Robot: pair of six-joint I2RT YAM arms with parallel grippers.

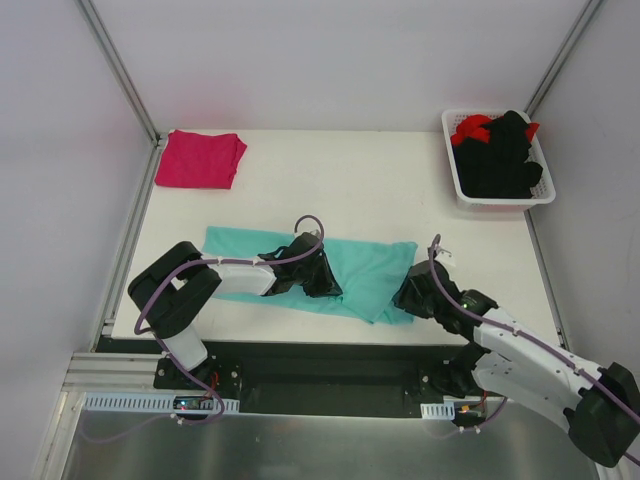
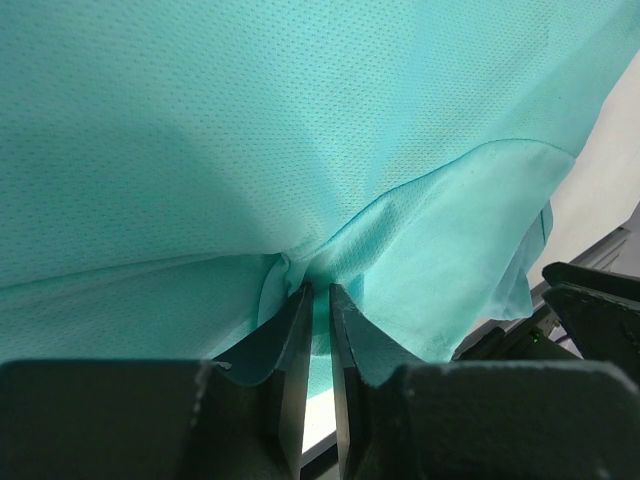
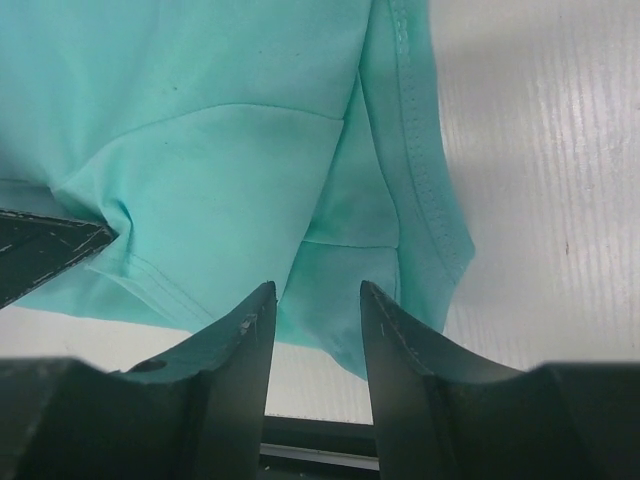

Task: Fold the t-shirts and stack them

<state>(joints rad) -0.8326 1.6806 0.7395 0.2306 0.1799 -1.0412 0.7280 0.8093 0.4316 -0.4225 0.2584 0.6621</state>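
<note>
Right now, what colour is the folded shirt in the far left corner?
The folded shirt is magenta pink, clearest in the top view.

White basket (image 1: 500, 199) far right on white table (image 1: 350, 180).

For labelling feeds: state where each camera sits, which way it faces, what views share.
Top external: above and behind the bases, looking down on the table; left arm and right arm show.
Left wrist: on the left arm, looking along the left gripper, shut on the teal t-shirt.
Right wrist: on the right arm, looking past the open right gripper at the same shirt.
Shared: all show the teal t-shirt.
</note>
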